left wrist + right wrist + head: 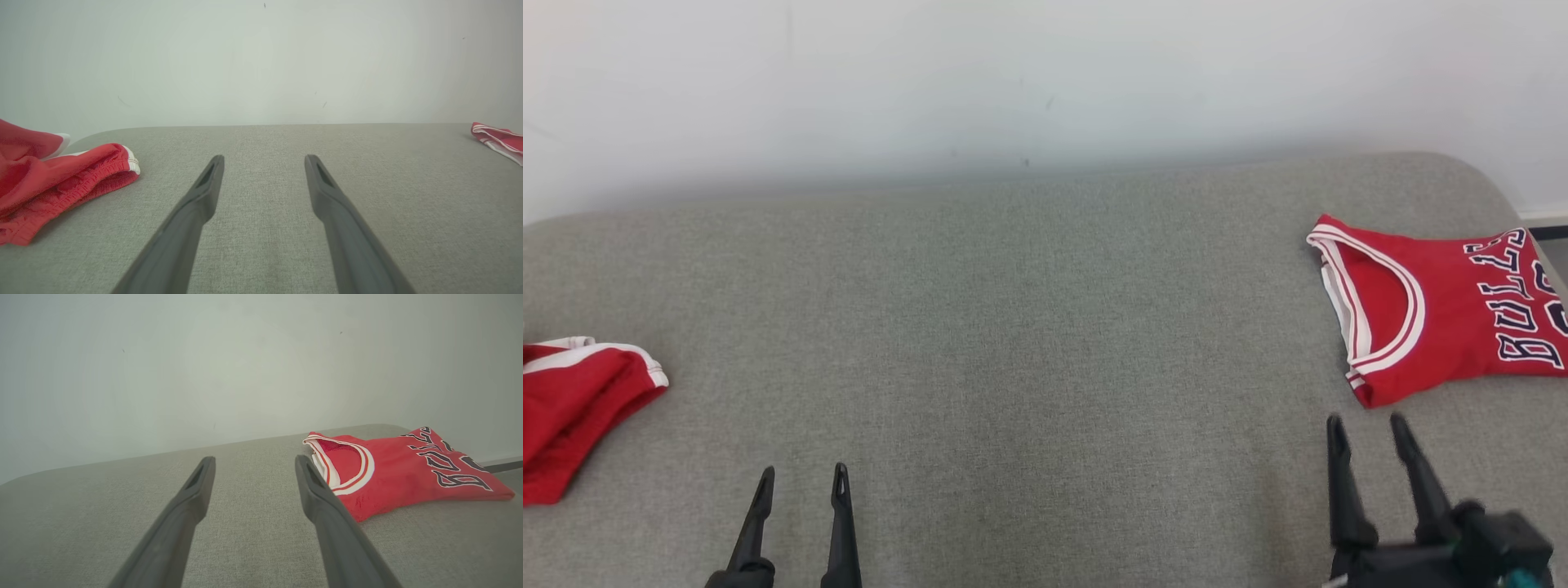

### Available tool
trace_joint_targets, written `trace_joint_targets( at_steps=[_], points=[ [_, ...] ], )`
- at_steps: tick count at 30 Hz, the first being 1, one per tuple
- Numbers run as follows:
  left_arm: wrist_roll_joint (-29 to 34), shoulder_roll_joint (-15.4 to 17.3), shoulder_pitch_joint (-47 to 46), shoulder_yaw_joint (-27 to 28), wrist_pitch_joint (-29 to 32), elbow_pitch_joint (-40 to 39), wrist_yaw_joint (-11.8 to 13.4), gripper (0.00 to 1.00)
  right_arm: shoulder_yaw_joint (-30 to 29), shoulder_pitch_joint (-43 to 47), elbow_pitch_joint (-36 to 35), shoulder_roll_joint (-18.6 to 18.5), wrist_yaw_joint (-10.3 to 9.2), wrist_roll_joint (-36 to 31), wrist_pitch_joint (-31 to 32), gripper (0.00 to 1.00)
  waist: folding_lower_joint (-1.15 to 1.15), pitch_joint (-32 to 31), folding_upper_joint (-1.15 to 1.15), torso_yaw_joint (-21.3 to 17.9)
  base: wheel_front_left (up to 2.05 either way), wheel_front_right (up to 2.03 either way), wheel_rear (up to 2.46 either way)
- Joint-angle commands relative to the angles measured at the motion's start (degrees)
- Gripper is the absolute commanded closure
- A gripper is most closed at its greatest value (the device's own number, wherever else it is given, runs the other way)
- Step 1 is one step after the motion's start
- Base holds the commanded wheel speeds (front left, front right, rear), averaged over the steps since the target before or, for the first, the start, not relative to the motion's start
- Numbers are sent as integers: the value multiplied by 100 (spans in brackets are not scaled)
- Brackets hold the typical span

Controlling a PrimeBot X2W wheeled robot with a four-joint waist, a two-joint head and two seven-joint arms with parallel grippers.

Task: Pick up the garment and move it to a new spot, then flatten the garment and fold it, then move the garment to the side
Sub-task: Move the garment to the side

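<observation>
— What is cut off or hard for us to read?
— The red jersey (pixel 1437 314) runs past the right edge of the head view. We can read "BULLS" on it, but the number beside it is clipped. The red shorts (pixel 572 408) run off the left edge, so we see only a bunched part with white trim. We cannot tell which of the two is the garment meant.

— How do they lie?
— The jersey lies folded at the far right of the grey cushion (pixel 1045 327), with its white-edged neckline facing the middle. The shorts lie crumpled at the far left, well apart from it, with bare fabric between.

— And the room?
— We see a plain pale wall (pixel 1045 82) right behind the cushion, with a few small marks on it. A dark strip (pixel 1550 232) shows at the wall's foot on the right, and we cannot make out what it is.

— The arms?
— The left gripper (pixel 803 470) sits low at the lower left, fingers spread wide and holding nothing, pointing toward the wall, with the shorts off to its left. The right gripper (pixel 1365 420) is at the lower right, just short of the jersey's near edge and not touching it. Its fingers are also spread wide and empty.
</observation>
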Motion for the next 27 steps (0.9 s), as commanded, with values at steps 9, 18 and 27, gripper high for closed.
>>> trace_joint_targets(
  at_steps=[9,18,27],
  points=[
    [82,2,191,38,-13,100,59,0,-174,726,-105,245,3,-208,-4,0,2,-272,1,39,0,0,0],
    [166,2,252,14,-13,271,149,0,-19,800,31,251,3,-61,-4,0,2,-336,1,89,0,0,0],
    [108,2,296,19,-13,252,169,0,-14,808,63,252,3,-40,-5,0,2,-369,1,171,0,0,0]
  ],
)
